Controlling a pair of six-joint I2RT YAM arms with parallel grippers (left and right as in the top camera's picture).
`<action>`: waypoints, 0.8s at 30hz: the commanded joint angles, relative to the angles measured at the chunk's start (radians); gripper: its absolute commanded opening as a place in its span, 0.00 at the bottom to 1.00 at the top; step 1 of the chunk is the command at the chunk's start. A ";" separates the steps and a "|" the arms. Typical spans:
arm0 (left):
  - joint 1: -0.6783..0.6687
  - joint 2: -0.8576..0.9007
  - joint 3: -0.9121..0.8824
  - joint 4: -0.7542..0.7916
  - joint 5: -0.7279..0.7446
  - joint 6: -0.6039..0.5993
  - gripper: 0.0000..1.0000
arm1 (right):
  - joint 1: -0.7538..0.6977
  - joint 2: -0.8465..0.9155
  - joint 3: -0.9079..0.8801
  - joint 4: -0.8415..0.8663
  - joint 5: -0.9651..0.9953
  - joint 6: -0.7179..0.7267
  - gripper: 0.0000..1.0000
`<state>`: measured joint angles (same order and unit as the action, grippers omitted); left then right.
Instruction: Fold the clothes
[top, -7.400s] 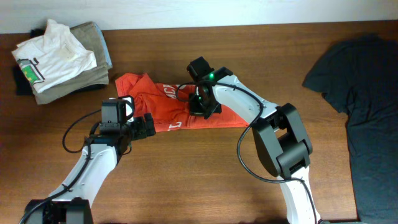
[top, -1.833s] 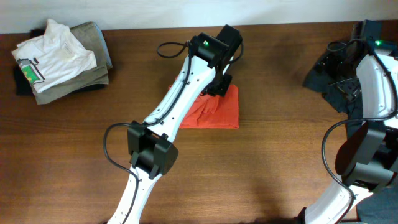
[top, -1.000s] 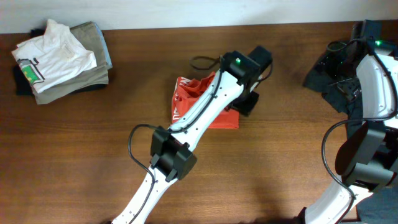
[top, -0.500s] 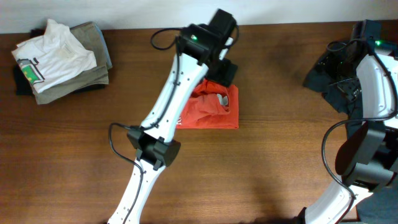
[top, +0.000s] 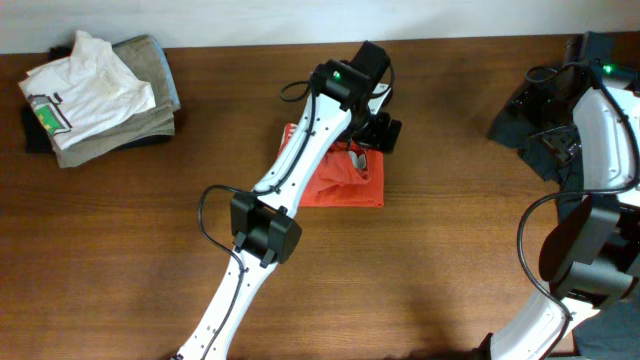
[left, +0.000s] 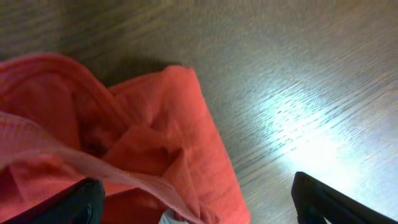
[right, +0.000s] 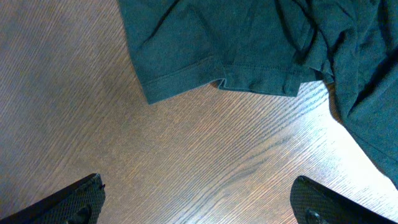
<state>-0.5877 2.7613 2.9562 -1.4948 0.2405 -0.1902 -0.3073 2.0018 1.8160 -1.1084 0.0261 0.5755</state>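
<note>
Left gripper (left: 193, 196) of mine hangs with its fingers spread wide above the rumpled orange-red T-shirt (left: 112, 155), which fills the lower left of the wrist view and lies mid-table (top: 450, 250) overhead; my right gripper (right: 199, 208), fingers likewise apart, hovers above a dark garment (right: 261, 43).

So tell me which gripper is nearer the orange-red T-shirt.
Left. The left gripper is at the orange-red T-shirt's upper edge; the right gripper is far off over a dark garment.
</note>
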 joint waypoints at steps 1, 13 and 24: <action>0.009 0.012 0.002 0.040 0.022 -0.019 0.96 | -0.002 -0.003 0.006 -0.003 0.012 0.010 0.99; 0.005 0.070 0.002 0.185 0.023 -0.026 0.06 | -0.002 -0.003 0.006 -0.003 0.013 0.010 0.99; -0.032 0.029 0.005 0.215 0.020 0.005 0.18 | -0.002 -0.003 0.006 -0.003 0.013 0.010 0.99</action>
<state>-0.6044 2.8185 2.9562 -1.2766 0.2546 -0.2081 -0.3073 2.0018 1.8160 -1.1084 0.0261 0.5758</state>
